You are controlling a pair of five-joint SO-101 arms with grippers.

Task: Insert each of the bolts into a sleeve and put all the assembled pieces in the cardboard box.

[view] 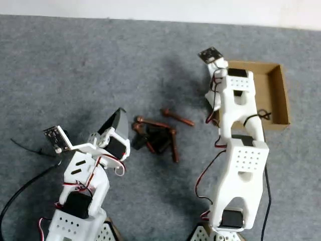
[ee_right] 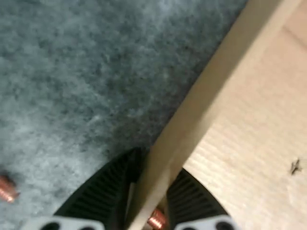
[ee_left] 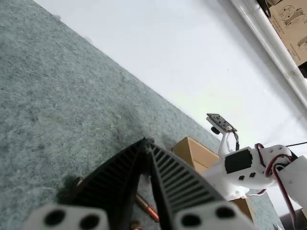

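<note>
Left pincer [ee_left: 145, 142] closed, empty. Right pincer [ee_right: 160, 163] over cardboard box [view: 284, 93] wall; grip cannot tell. Bolts [view: 178, 118] judged stiff, light, slippery: take mid-shank

Bolts [view: 175, 146] in a pile — cardboard box [view: 271, 84] off to rt.

Worktop [view: 60, 65] is covered in grey short-pile carpet, evenly lit, with only soft shadows on it. Along the worktop's far edge runs a plain white strip [view: 150, 7]. Beyond the worktop, the left wrist view shows a bare white wall [ee_left: 168, 52], then a white moulding [ee_left: 268, 43] and a printed carton [ee_left: 290, 24] past it.
</note>
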